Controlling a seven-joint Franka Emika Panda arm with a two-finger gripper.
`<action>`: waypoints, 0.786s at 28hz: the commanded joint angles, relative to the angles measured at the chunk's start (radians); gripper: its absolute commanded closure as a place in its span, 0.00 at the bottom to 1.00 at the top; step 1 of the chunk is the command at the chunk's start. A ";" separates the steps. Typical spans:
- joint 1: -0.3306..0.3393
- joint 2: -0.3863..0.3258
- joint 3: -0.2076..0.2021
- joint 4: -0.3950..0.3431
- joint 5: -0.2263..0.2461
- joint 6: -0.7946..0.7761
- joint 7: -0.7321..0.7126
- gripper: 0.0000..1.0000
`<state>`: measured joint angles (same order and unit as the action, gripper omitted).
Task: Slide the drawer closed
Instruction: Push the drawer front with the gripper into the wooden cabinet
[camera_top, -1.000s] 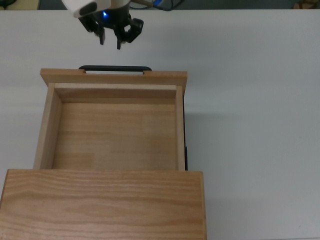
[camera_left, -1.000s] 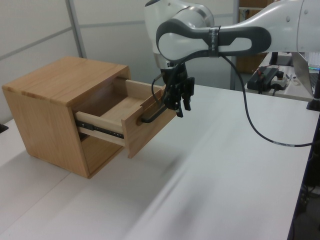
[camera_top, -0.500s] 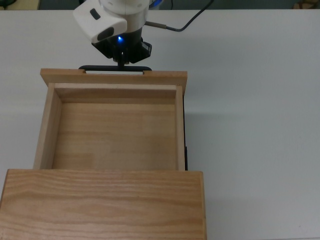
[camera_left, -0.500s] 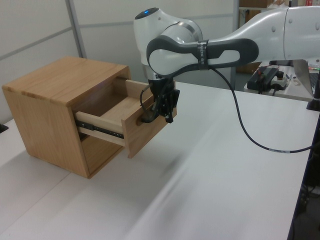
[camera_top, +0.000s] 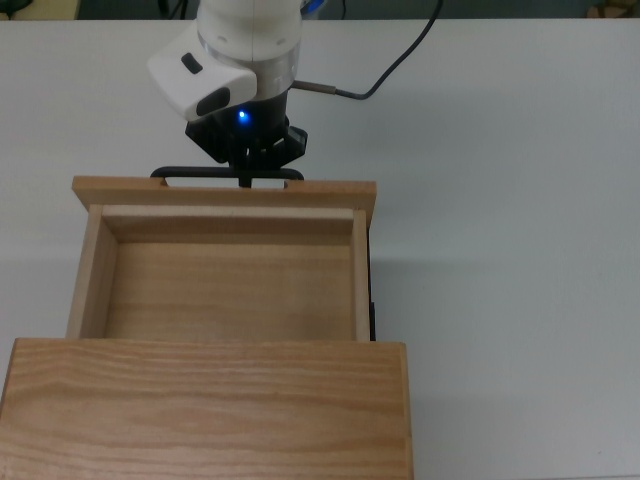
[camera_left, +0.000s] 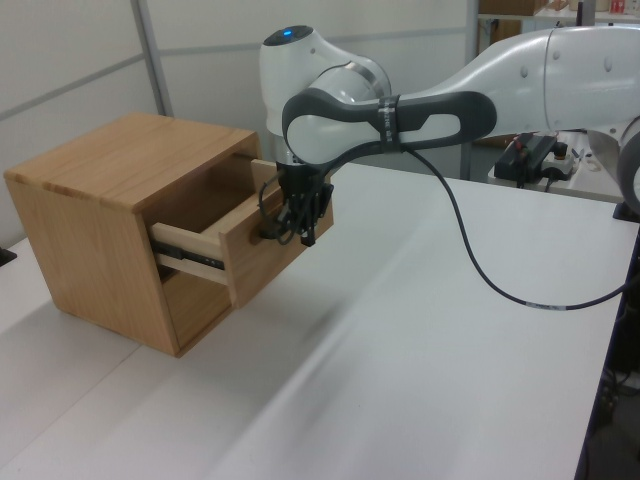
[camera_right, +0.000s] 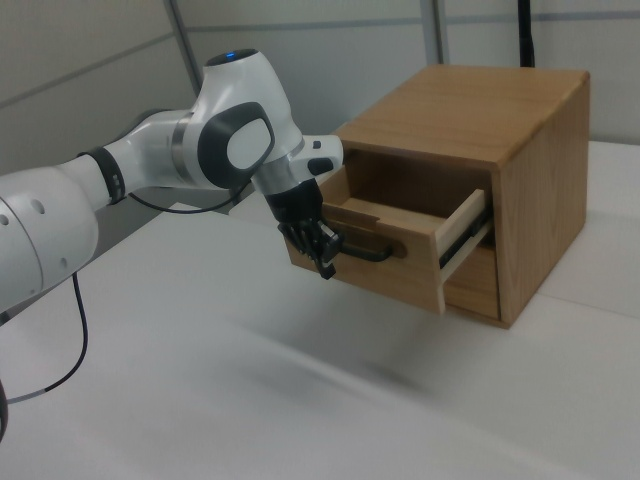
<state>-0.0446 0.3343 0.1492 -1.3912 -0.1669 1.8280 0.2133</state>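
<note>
The drawer (camera_top: 230, 290) is a light wooden box standing partly out of the wooden cabinet (camera_top: 210, 410), with its inside bare. In the top view its front panel (camera_top: 225, 190) faces up the frame, and the black bar handle (camera_top: 180, 173) sits just beyond it. My gripper (camera_top: 245, 178) is shut, with its tips against the middle of the handle and front panel. In the left view the gripper (camera_left: 292, 228) presses on the drawer's front panel (camera_left: 250, 265). In the right view the gripper (camera_right: 323, 255) meets the handle (camera_right: 368, 253) from the right view's left.
The cabinet (camera_left: 100, 190) stands on a white table (camera_top: 500, 200). A black cable (camera_left: 480, 260) hangs from the arm over the table. A lower opening of the cabinet (camera_right: 475, 285) shows under the drawer.
The gripper came down to the handle, its fingers closed together, and it pushed the drawer some way into the cabinet. The front panel now sits closer to the cabinet.
</note>
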 joint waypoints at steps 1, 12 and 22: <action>0.005 0.041 0.001 0.040 -0.025 0.085 -0.006 1.00; 0.005 0.098 0.001 0.067 -0.052 0.250 -0.006 1.00; 0.005 0.169 0.000 0.109 -0.123 0.441 0.000 1.00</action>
<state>-0.0446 0.4544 0.1493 -1.3304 -0.2449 2.1880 0.2133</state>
